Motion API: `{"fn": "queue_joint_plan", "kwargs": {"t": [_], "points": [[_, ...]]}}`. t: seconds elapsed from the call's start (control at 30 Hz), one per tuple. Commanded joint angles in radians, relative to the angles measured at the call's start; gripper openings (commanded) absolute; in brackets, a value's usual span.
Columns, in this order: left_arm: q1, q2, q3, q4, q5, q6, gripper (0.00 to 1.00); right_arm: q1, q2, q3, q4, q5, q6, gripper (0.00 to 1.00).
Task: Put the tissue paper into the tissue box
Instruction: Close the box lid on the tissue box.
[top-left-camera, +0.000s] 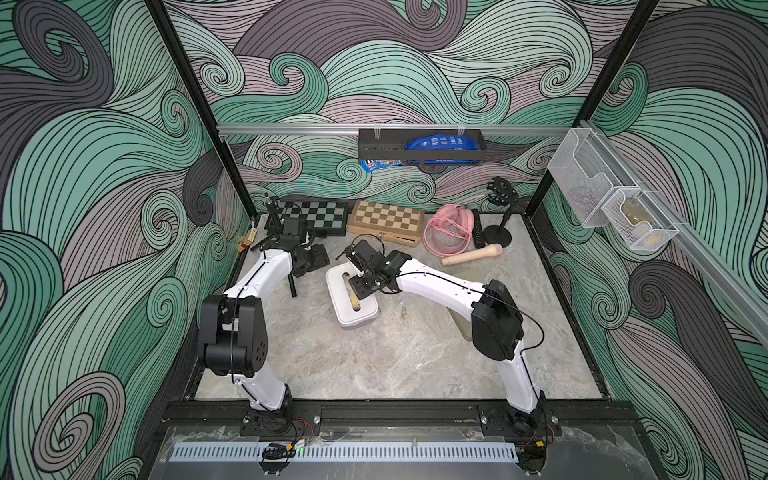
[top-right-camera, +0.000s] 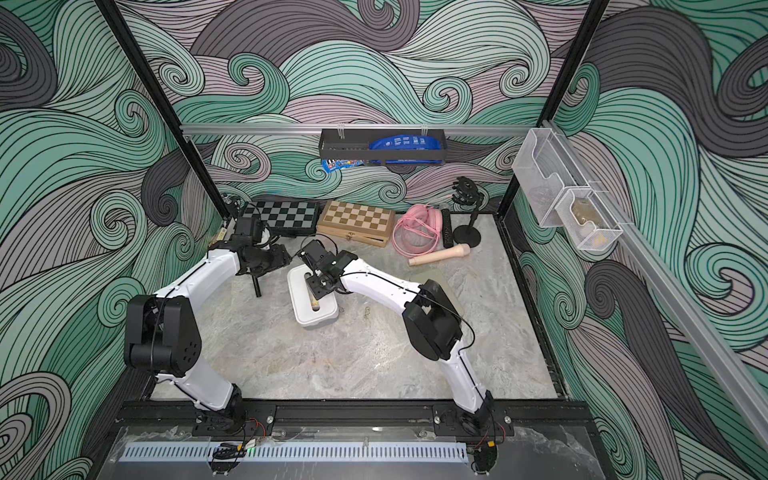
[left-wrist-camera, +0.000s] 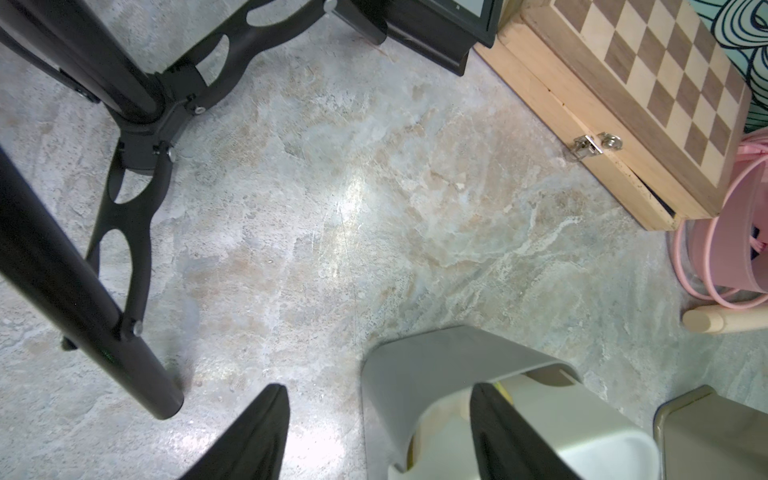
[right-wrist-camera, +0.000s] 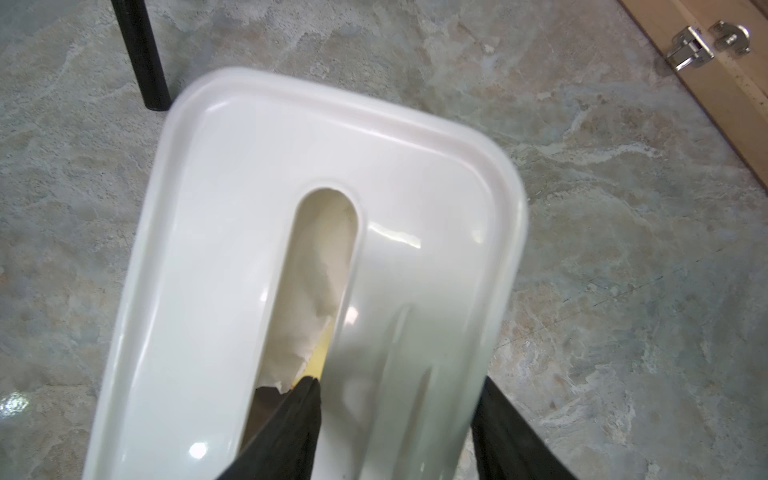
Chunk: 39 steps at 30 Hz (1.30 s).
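Swirling teal, grey and mauve wave wallpaper (top-left-camera: 374, 62) lines the walls around a matte, marbled stone-look bench (top-left-camera: 374, 357). At the left stands a black tubular tripod (left-wrist-camera: 137, 104). Beside it the left pincer (left-wrist-camera: 377, 390) hangs over the bench with its black tapered fingers wide apart, holding nothing. Behind lies a dark glossy chessboard (top-left-camera: 316, 214).

Next comes the tissue box (top-left-camera: 353, 320), smooth white plastic with rounded corners and a long oval slot. The tissue paper (right-wrist-camera: 320, 266), creased and cream-coloured, lies inside it and shows through the slot. The right pincer (right-wrist-camera: 399, 381) is about half open. One finger dips into the slot against the paper and the other stands at the box's long edge. That view is blurred, so I cannot tell whether they pinch the lid.

Farther right is a wooden chess box (top-left-camera: 386, 218) with a small metal latch (left-wrist-camera: 590, 143). Above it a black wall shelf (top-left-camera: 419, 145) carries a blue bag (top-left-camera: 440, 143) whose print is too small to read. A coiled pink cord (top-left-camera: 446, 232) follows.
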Motion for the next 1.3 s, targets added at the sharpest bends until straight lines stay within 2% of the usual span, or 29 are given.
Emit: {"fn": "queue_joint_plan", "kwargs": {"t": [0.0, 0.3, 0.47, 0.53, 0.83, 1.1, 1.27], "points": [[0.008, 0.009, -0.008, 0.002, 0.027, 0.02, 0.72, 0.004, 0.024, 0.012, -0.049, 0.014, -0.001, 0.52], [0.012, 0.003, -0.024, 0.014, 0.05, 0.02, 0.72, -0.002, -0.001, 0.041, -0.05, -0.02, -0.005, 0.35], [0.013, -0.003, -0.035, 0.019, 0.057, 0.019, 0.71, -0.011, 0.008, 0.043, -0.051, -0.056, -0.003, 0.33], [0.012, -0.008, -0.038, 0.018, 0.057, 0.019, 0.71, -0.015, 0.006, 0.045, -0.051, -0.077, -0.002, 0.29], [0.044, -0.014, -0.042, 0.027, 0.023, -0.005, 0.71, -0.045, -0.042, 0.085, -0.068, -0.154, -0.026, 0.26], [0.121, -0.061, -0.069, 0.068, 0.038, -0.037, 0.72, -0.063, 0.035, 0.241, -0.195, -0.184, -0.086, 0.25], [0.14, -0.073, -0.084, 0.078, 0.053, -0.035, 0.72, -0.065, 0.089, 0.294, -0.252, -0.185, -0.114, 0.24]]}}
